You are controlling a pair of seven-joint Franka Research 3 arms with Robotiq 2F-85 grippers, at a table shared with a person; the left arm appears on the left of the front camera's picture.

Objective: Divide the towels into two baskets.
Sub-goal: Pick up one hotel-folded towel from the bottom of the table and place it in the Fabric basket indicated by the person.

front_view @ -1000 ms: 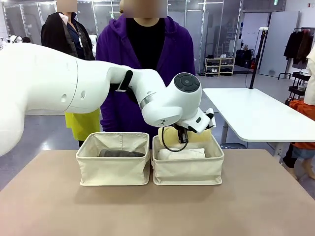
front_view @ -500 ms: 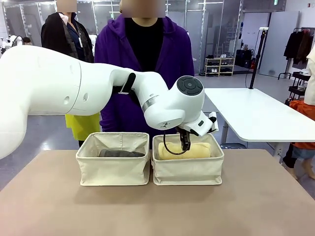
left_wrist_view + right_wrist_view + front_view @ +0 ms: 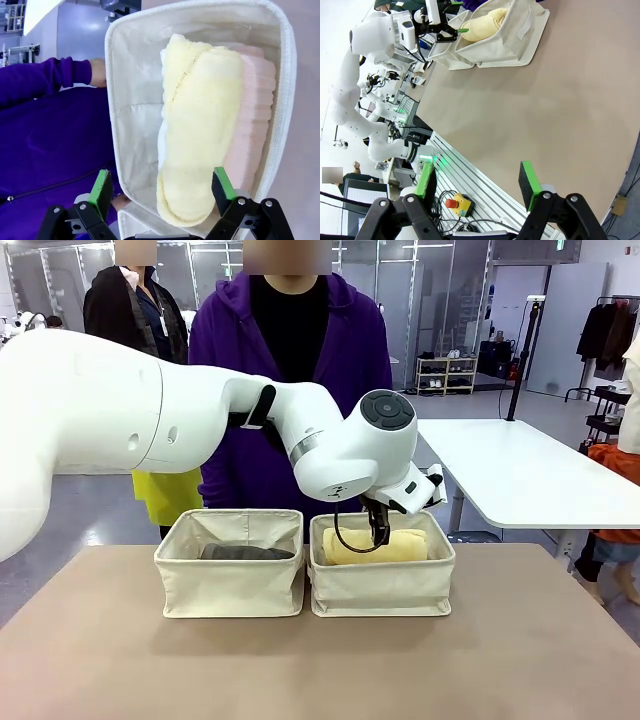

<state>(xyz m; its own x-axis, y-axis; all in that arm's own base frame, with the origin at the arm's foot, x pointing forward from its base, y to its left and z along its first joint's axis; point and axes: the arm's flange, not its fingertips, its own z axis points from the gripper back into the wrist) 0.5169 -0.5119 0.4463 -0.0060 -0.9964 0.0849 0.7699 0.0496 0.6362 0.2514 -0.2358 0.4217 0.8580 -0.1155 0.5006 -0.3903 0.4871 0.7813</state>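
My left gripper [image 3: 378, 531] hangs open over the right basket [image 3: 380, 588], just above the pale yellow towel [image 3: 392, 546] that lies on top inside it. In the left wrist view the open gripper [image 3: 162, 185] straddles the yellow towel [image 3: 200, 125] without gripping it. That towel rests on a pale pink towel [image 3: 256, 115], and a sliver of white cloth [image 3: 160, 144] shows beside it. The left basket [image 3: 230, 585] holds a dark grey towel [image 3: 246, 552]. My right gripper [image 3: 477, 182] is open and holds nothing, far from the baskets [image 3: 505, 42] near the table's edge.
A person in a purple hoodie [image 3: 290, 370] stands right behind the baskets, one hand [image 3: 98, 73] close to the right basket's rim [image 3: 114, 100]. Bare tan tabletop [image 3: 320, 670] lies in front of the baskets. A white table [image 3: 520, 475] stands off to the right.
My left gripper lowered the pale yellow towel into the right basket and opened, letting it go. The towel now covers the white one there. The right arm has not moved.
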